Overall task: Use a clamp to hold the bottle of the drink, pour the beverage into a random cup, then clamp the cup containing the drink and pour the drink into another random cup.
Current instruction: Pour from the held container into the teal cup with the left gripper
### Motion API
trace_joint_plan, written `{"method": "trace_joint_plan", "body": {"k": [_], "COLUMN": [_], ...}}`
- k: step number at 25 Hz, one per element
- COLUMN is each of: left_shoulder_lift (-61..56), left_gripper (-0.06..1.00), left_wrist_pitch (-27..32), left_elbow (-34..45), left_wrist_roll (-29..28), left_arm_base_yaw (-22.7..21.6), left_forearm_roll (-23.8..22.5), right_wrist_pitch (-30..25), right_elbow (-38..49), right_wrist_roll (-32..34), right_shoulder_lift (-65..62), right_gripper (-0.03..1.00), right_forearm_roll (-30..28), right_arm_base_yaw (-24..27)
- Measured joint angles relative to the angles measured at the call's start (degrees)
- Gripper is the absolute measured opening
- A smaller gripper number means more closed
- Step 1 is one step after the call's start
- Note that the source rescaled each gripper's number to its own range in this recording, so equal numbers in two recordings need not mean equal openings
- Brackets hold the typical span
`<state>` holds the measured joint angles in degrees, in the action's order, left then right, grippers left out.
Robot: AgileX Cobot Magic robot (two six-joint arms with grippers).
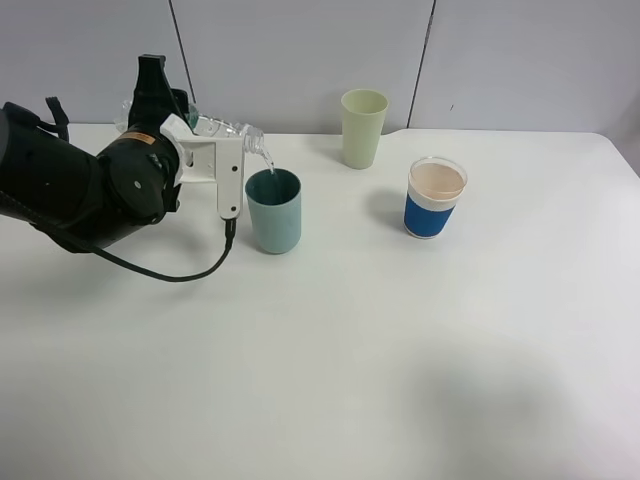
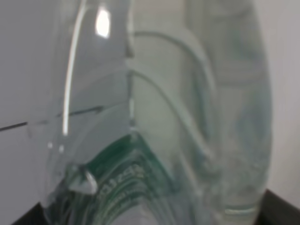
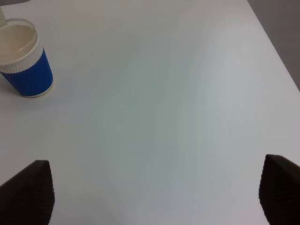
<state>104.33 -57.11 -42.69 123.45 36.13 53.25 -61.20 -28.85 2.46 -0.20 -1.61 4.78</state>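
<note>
Bottle: the bottle (image 1: 225, 130) is tipped neck-down in our left gripper (image 1: 165, 110), its mouth just above the teal cup (image 1: 273, 212); a thin stream (image 1: 268, 163) falls inside.
Left jaws: closed on the bottle; clear plastic and green label fill the wrist view.
Right jaws: our right gripper (image 3: 154, 192) stands wide open with nothing between the fingers, over bare table (image 1: 350, 360) near the blue cup (image 3: 23, 56).
Risk, spill: the mouth sits close to the rim's near side, so we judge that a change of tilt could send water down the outside.
Risk, knock: the white mount (image 1: 230, 180) hangs just beside the teal cup's wall; a drift sideways could tip it.
Risk, slip: the thin bottle may turn in the jaws.
Room: the front of the table lies open; the pale cup (image 1: 363, 128) stands well apart, near the back edge.
</note>
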Motion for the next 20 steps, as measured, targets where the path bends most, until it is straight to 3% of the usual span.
{"method": "trace_joint_plan", "body": {"k": [20], "left_shoulder_lift": [0.0], "left_gripper": [0.09], "left_wrist_pitch": [-2.2], "left_elbow": [0.0], "left_wrist_roll": [3.3], "left_arm_base_yaw": [0.0], "left_forearm_roll": [0.0], "right_wrist_pitch": [0.0], "right_elbow": [0.0], "right_wrist_roll": [0.0], "right_shoulder_lift": [0.0], "right_gripper": [0.71], "right_forearm_roll": [0.0], "right_arm_base_yaw": [0.0]}}
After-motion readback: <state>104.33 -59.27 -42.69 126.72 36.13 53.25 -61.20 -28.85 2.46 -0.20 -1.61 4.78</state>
